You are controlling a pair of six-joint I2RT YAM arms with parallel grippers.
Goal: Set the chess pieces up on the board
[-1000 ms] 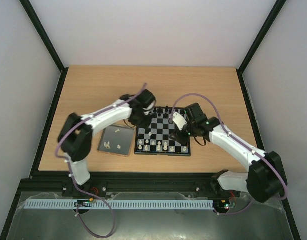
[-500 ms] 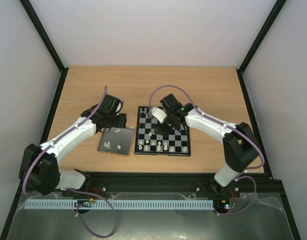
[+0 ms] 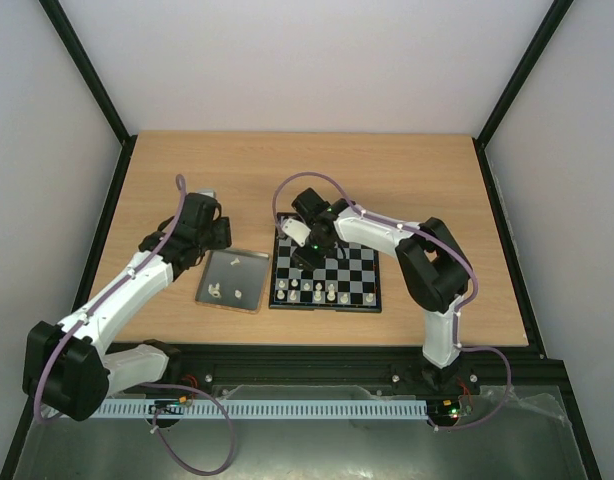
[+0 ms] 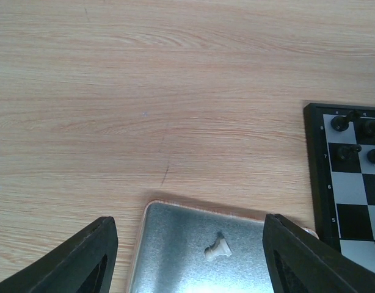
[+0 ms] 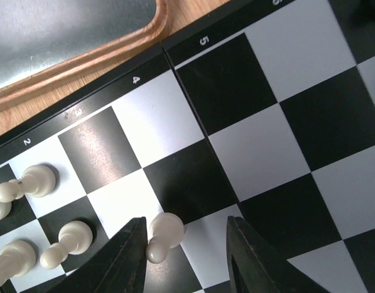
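The board (image 3: 359, 272) lies at the table's middle, with a row of white chess pieces (image 3: 331, 291) along its near side. My right gripper (image 3: 305, 243) hovers low over the board's left part. It stands open (image 5: 184, 256), and an upright white pawn (image 5: 163, 234) stands between the jaws, right against the left finger (image 5: 117, 262), with a clear gap to the right one. My left gripper (image 3: 211, 226) is open (image 4: 187, 259) above the tray's far edge, with nothing between its fingers. A white pawn (image 4: 217, 249) lies on its side on the tray below it.
The dark-grey tray (image 3: 249, 273) sits left of the board and holds three loose white pieces (image 3: 218, 292). Black pieces (image 4: 343, 122) stand on the board's far rows. White pawns (image 5: 38, 180) stand on rank 2 beside my right fingers.
My left arm swung left from the board's far-left corner to the tray's far edge, and its jaws widened. My right arm moved left across the board, and its jaws narrowed a little.
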